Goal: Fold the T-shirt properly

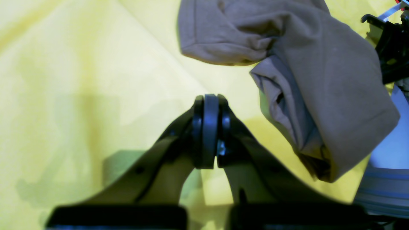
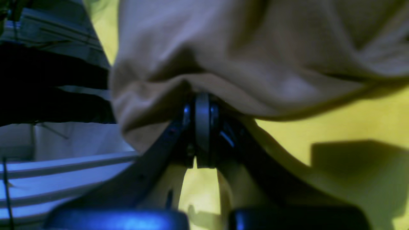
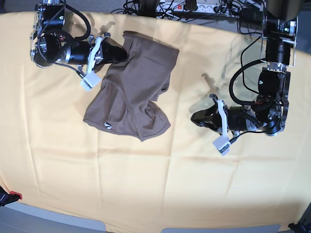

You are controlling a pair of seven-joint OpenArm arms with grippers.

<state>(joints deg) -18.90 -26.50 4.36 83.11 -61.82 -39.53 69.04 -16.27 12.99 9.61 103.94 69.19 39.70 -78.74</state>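
The taupe-brown T-shirt (image 3: pixel 136 92) lies crumpled on the left half of the table, its upper edge raised toward the back left. My right gripper (image 3: pixel 120 50) is shut on that raised edge. In the right wrist view the fabric (image 2: pixel 255 48) drapes over the closed right gripper (image 2: pixel 202 99). My left gripper (image 3: pixel 194 118) hovers to the right of the shirt, shut with nothing in it. In the left wrist view the left gripper (image 1: pixel 209 99) has its pads pressed together over bare cloth, and the hanging T-shirt (image 1: pixel 319 80) is at the upper right.
A large pale yellow cloth (image 3: pixel 146 184) covers the table. Cables and a power strip (image 3: pixel 194 7) run along the back edge. The table's front edge shows at the bottom, with a small red item (image 3: pixel 14 195) at the lower left corner.
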